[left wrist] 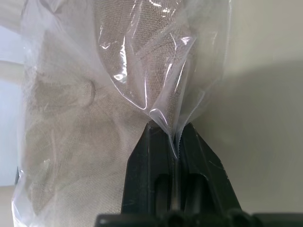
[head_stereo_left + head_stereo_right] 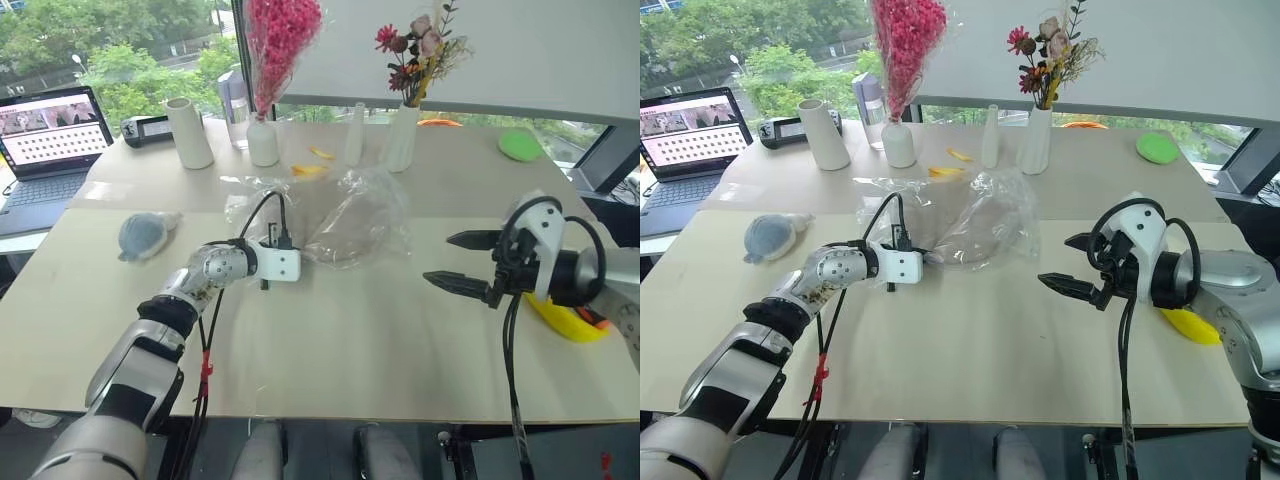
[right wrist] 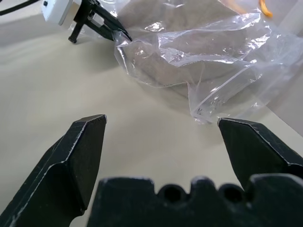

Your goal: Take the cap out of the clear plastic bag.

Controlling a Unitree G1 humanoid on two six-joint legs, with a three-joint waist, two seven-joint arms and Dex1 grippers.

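The clear plastic bag [image 2: 372,195] lies crinkled in the middle of the table, just past my left gripper. Through the film I see the taupe cap [image 2: 350,238] lying flat inside it. My left gripper [image 1: 173,131] is shut on a pinched fold at the bag's near left edge, and the film rises in a peak from between the fingertips. The same grip shows in the right wrist view, at the bag's corner [image 3: 124,39]. To the right of the bag, apart from it, my right gripper [image 2: 437,258] hovers open above the table with nothing between its fingers.
A blue-grey soft thing [image 2: 143,235] lies at the left of the table. A laptop [image 2: 50,140], a white cylinder [image 2: 190,133] and vases with flowers [image 2: 263,140] stand along the back. A green object [image 2: 520,146] sits back right; a yellow thing [image 2: 565,318] lies under my right arm.
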